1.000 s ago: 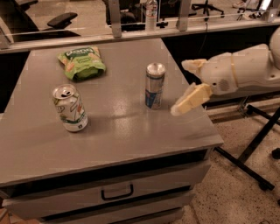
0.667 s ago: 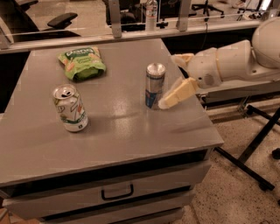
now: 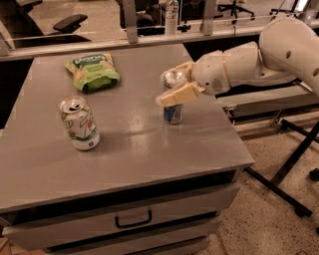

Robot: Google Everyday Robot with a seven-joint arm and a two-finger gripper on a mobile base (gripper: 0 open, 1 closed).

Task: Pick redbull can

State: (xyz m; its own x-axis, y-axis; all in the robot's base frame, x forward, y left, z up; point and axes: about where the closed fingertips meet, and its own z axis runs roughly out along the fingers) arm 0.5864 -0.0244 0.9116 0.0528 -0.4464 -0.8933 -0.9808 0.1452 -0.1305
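Starting at far left of my fingers [image 3: 182,93], the soda can [image 3: 78,123] stands well apart. The redbull can [image 3: 173,110] stands on the surface [image 3: 129,149] between them. My gripper [image 3: 166,86] is spread, not yet clenched; closing off-centre may tip it.

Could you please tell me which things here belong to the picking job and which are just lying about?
Job in hand:
slim silver-and-blue redbull can
cream gripper, at that can

Lying about:
white-and-green soda can
green snack bag
clear bottle beyond the grey table
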